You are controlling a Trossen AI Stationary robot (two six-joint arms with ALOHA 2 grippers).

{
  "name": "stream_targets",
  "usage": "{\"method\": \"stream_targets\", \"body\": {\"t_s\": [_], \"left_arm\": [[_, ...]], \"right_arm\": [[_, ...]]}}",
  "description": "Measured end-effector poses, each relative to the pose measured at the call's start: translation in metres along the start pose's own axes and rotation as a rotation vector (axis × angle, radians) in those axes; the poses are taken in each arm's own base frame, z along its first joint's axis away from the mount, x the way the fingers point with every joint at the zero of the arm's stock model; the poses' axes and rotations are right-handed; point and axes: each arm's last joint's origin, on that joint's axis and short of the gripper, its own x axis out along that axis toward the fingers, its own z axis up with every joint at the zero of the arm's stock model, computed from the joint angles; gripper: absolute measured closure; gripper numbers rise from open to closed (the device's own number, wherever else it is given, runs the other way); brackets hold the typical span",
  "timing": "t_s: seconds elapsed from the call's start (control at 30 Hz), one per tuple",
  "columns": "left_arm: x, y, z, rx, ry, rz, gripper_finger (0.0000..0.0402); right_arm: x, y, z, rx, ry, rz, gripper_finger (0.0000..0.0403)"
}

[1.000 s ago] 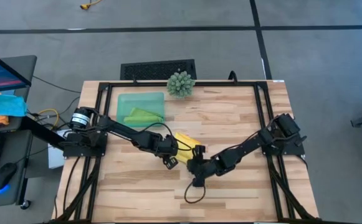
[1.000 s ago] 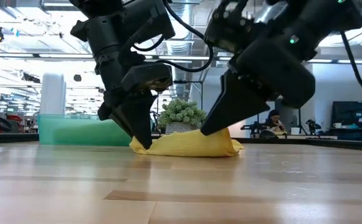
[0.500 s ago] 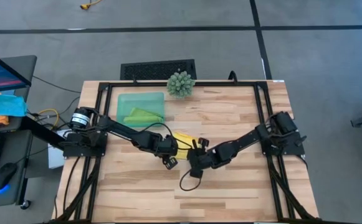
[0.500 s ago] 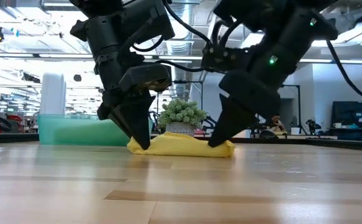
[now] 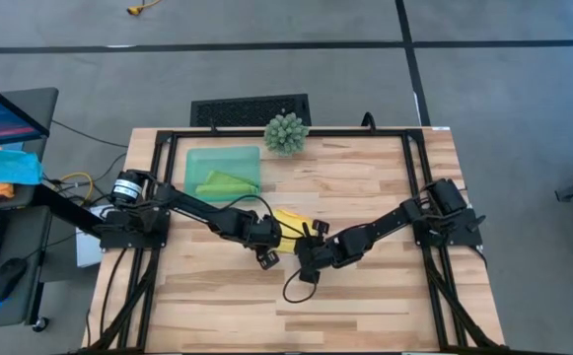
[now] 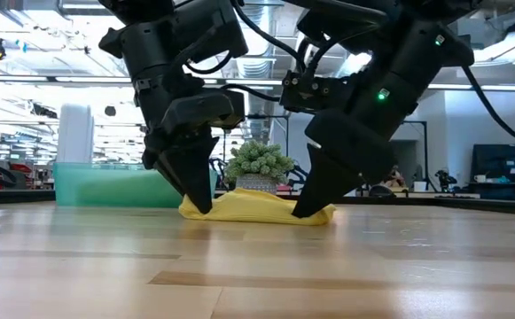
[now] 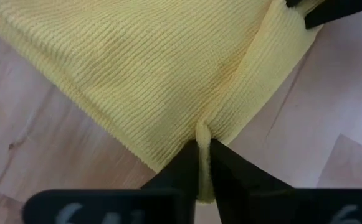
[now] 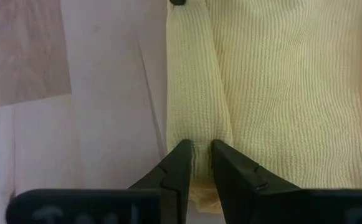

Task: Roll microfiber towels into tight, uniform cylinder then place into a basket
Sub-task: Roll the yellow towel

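Note:
The yellow towel (image 5: 289, 219) lies as a loose, flattened bundle on the wooden table near its middle. My left gripper (image 5: 272, 240) is shut on its left end and my right gripper (image 5: 308, 243) on its right end. In the low view the left gripper (image 6: 199, 202) and the right gripper (image 6: 304, 208) stand at the two ends of the bundle (image 6: 257, 208). The green towel (image 5: 227, 183) lies bunched in the teal basket (image 5: 199, 158) at the far left. My left gripper pinches a small raised fold (image 7: 202, 129) at the yellow towel's edge between its two fingers. The fingers point steeply down at the bundle's left end. The towel rests on the table, slack. My right gripper pinches the edge of a narrow folded strip (image 8: 199, 134) at the towel's right end between its two fingers. The fingers slant down onto it from the table's near right. That end lies on the table.
A spiky green ball plant (image 5: 286, 133) stands at the far edge, right of the basket. A black cable loop (image 5: 294, 288) hangs below the right arm toward the near side. Black frame rails (image 5: 416, 187) run along the table's sides. Bare wood lies to the near side.
My right gripper has gone down and toward the table's far left, closer to the left gripper, rolling its wrist as it went. The towel's right end has come with it, so the bundle is a little shorter. The left end has stayed in place.

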Motion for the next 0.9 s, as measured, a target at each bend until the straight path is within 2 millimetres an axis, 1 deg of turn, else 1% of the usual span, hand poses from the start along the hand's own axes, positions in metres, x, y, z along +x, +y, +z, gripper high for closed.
{"method": "stream_targets", "body": {"t_s": [0.2, 0.3, 0.37, 0.57, 0.73, 0.83, 0.9], "left_arm": [[0.0, 0.001, -0.002, 0.021, 0.024, 0.009, 0.0298], [0.0, 0.001, -0.003, 0.099, 0.044, -0.006, 0.027], [-0.001, -0.001, -0.005, 0.146, 0.05, -0.001, 0.0259], [-0.009, -0.01, -0.015, 0.263, 0.017, 0.06, 0.0252], [-0.035, -0.021, -0.031, 0.359, -0.059, 0.197, 0.0257], [-0.051, -0.035, -0.045, 0.522, -0.14, 0.264, 0.0259], [-0.055, -0.049, -0.055, 0.617, -0.185, 0.245, 0.026]], "right_arm": [[0.0, 0.0, 0.0, -0.005, 0.003, -0.001, 0.0311], [0.0, 0.0, -0.001, -0.006, 0.003, 0.0, 0.0311], [0.0, 0.0, -0.001, -0.007, 0.002, 0.001, 0.0311], [0.001, 0.0, -0.001, -0.008, 0.002, 0.001, 0.0311], [0.001, 0.0, -0.001, -0.007, 0.001, 0.003, 0.0311], [0.001, 0.0, -0.001, -0.007, 0.001, 0.004, 0.0311], [0.001, 0.0, -0.001, -0.007, 0.001, 0.004, 0.0311]]}}
